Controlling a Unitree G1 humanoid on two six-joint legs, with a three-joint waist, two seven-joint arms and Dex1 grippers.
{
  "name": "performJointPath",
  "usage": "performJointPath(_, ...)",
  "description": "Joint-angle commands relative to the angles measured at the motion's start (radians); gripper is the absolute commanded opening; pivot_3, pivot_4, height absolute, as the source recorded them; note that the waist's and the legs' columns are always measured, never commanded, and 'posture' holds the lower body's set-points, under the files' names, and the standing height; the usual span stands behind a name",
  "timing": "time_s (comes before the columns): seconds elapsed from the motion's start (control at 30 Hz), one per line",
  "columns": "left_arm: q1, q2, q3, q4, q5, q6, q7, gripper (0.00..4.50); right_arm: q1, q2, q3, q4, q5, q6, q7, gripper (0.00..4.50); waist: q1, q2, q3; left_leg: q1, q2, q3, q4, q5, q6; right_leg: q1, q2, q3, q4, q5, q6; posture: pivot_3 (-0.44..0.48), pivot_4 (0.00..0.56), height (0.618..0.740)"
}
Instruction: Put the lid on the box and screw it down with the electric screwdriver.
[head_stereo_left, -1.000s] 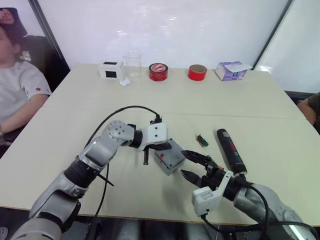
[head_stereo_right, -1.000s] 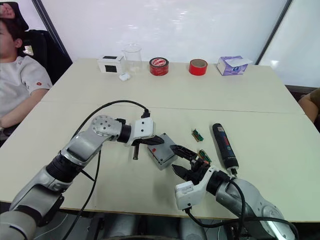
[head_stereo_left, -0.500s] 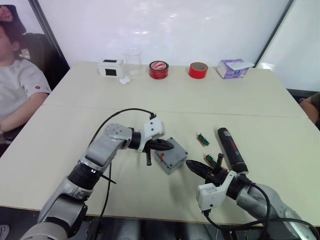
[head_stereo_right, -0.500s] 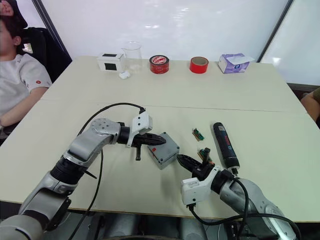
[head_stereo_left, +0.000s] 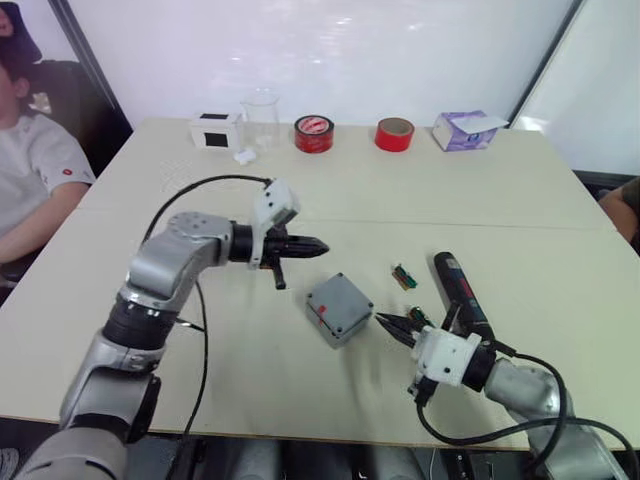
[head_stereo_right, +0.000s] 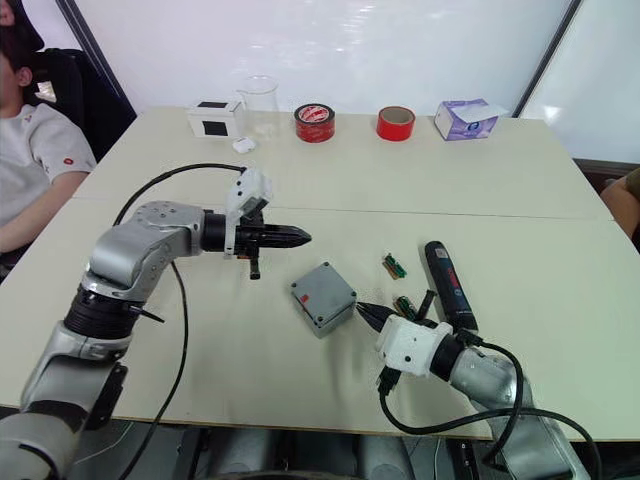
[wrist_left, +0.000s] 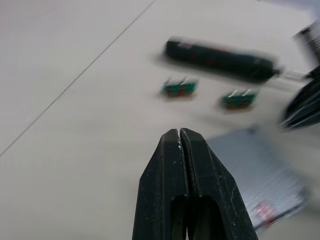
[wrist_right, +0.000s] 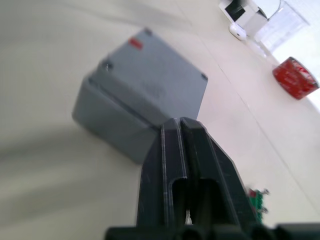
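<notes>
A person in a white shirt (head_stereo_left: 30, 180) sits at the far left edge of the pale, smooth worktop (head_stereo_left: 300, 200).

The left gripper (head_stereo_left: 318, 245) hangs a little above the worktop, pointing toward the right. Its jaws are pressed together, tip to tip, and they hold nothing. The two fingers (wrist_left: 172, 165) are black, smooth and pointed.

Just to the right of it and nearer the robot sits the box (head_stereo_left: 340, 308). It is small, square and grey, with rounded corners. The lid (wrist_right: 150, 80) lies on top of the box, and a thin line runs around the sides where the two meet. A small red mark shows near one corner. The box rests flat on the worktop, and nothing touches it.

The right gripper (head_stereo_left: 383, 321) lies low, just beside the right edge of the box. Its black jaws are closed too, and empty. The tips point at the box but stay a little apart from it.

Two little green circuit boards (head_stereo_left: 404, 277) lie past the box to the right. Next to them is the electric screwdriver (head_stereo_left: 460, 293), a long black stick with red marks, lying flat on the worktop.

Along the far edge stand a white box (head_stereo_left: 214, 130), a clear cup (head_stereo_left: 260, 115), two red rolls of tape (head_stereo_left: 314, 133) and a purple tissue box (head_stereo_left: 464, 130).
</notes>
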Motion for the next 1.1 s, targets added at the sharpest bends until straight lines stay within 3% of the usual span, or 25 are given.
performJointPath(0.03, 0.0, -0.015, -0.027, 0.022, 0.013, -0.053, -0.032, 0.0, -0.04, 0.002, 0.001, -0.079, 0.086, 0.124, 0.019, 0.04, 0.004, -0.001, 0.001, -0.001, 0.0, 0.0, 0.0, 0.0, 0.0, -0.001, 0.0, 0.0, 0.0, 0.0, 0.0, 0.0, 0.15, 0.74)
performJointPath(0.6, 0.037, -0.049, -0.095, -0.015, 0.031, -0.053, -0.068, 0.0, -0.093, -0.037, 0.022, -0.2, 0.204, 0.433, 0.021, 0.04, 0.002, -0.001, 0.002, -0.005, 0.0, -0.001, 0.001, 0.0, 0.0, -0.004, -0.001, 0.0, 0.0, 0.0, 0.0, 0.0, 0.15, 0.74)
performJointPath(0.9, 0.039, -0.05, -0.102, -0.018, 0.043, -0.055, -0.062, 0.0, -0.08, -0.051, 0.073, -0.178, 0.169, 0.439, 0.006, 0.04, 0.002, -0.001, 0.002, -0.005, 0.0, -0.001, 0.001, 0.0, 0.0, -0.004, -0.001, 0.0, 0.0, 0.0, 0.0, 0.0, 0.15, 0.74)
performJointPath(1.1, 0.032, -0.052, -0.095, 0.005, 0.057, -0.065, -0.05, 0.0, -0.08, -0.042, 0.012, -0.157, 0.234, 0.434, 0.022, 0.04, 0.002, -0.001, 0.002, -0.005, -0.001, -0.001, 0.001, 0.0, 0.0, -0.004, -0.001, 0.0, 0.0, 0.0, 0.0, 0.0, 0.15, 0.74)
